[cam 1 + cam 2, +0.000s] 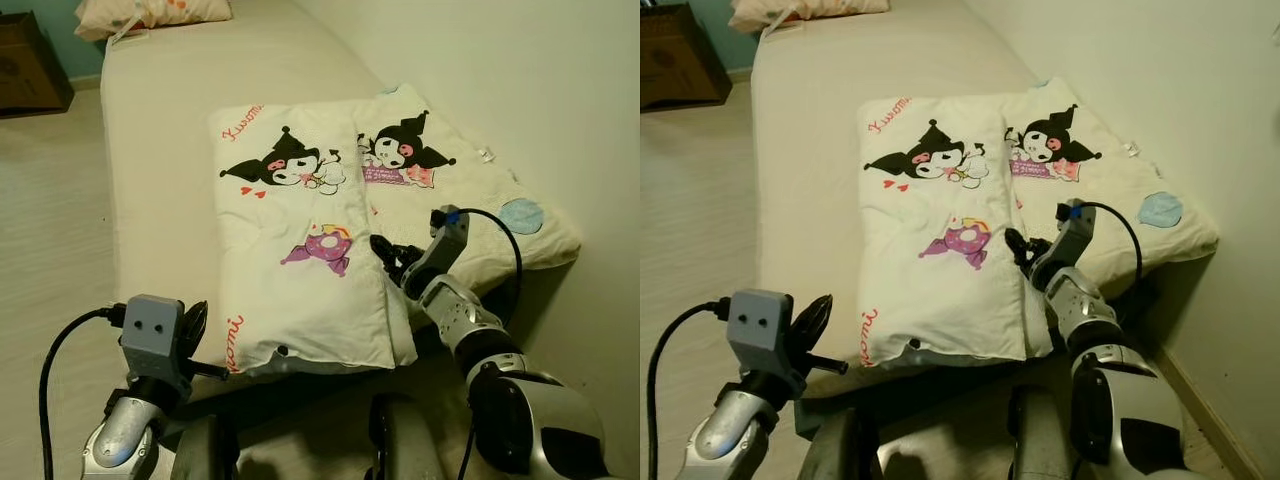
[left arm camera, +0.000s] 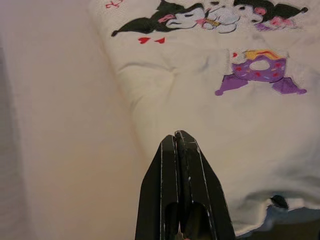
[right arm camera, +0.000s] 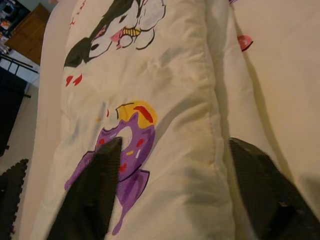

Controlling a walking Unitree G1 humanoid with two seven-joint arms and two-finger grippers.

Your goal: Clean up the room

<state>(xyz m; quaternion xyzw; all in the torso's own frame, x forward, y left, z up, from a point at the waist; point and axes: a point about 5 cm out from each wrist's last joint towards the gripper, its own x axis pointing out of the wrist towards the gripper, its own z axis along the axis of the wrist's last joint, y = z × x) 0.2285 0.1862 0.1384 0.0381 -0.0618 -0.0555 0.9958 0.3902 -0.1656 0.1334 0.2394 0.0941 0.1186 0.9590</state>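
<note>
Left eye view gives us the bed (image 1: 170,150) reaching from 6 o'clock up to 12 o'clock, and on it the folded quilt (image 1: 300,250) with cartoon prints, lying near the centre and toward 3 o'clock. A small pillow (image 1: 150,12) rests at the far end, about 11 o'clock, well apart from the quilt.

Our right claw (image 1: 392,258) is at about 3 o'clock from the picture centre, over the inner fold edge of the quilt, just beside the purple print (image 3: 125,150). In the right wrist view its two fingers (image 3: 95,195) stand wide apart with the thick fold between them, so it is open and grips nothing yet. Our left claw (image 2: 181,150) is at 7 o'clock, near the front left corner of the quilt; its fingers are pressed together and empty.

We judge that the step in hand is the grasp of the quilt, to fold it further or carry it away. The next move calls for lowering the right claw onto the fold and closing it firmly, because the padding is thick and soft. The left claw probably must open and take the near corner.
</note>
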